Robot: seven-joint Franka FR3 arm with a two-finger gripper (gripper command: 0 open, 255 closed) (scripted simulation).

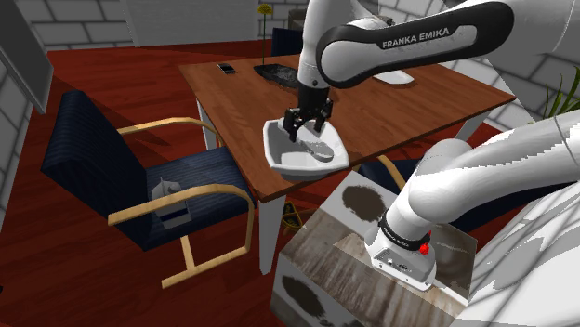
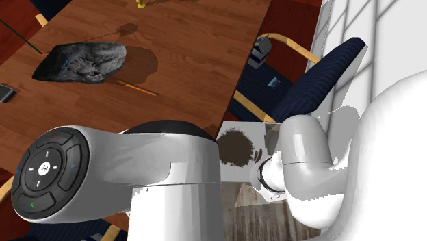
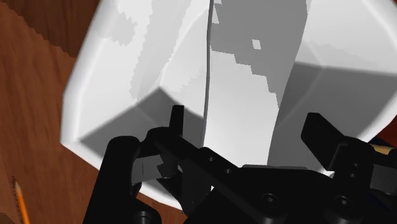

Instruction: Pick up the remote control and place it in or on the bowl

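where arm (image 1: 409,42) reads franka emika, white bowl (image 1: 276,153)

Shoulder beside stand (image 1: 321,251), second close above arm (image 2: 171,164), both overlooking table (image 1: 232,84).

**Fig. 1.** Room of a home, a dining or study corner. A wooden table (image 1: 232,102) stands on a red-brown plank floor (image 1: 74,269). A navy armchair (image 1: 93,149) with bent wooden arms sits beside the table, and another navy chair back (image 1: 283,39) shows at the table's far side. White brick walls (image 1: 65,23) rise beyond the table.
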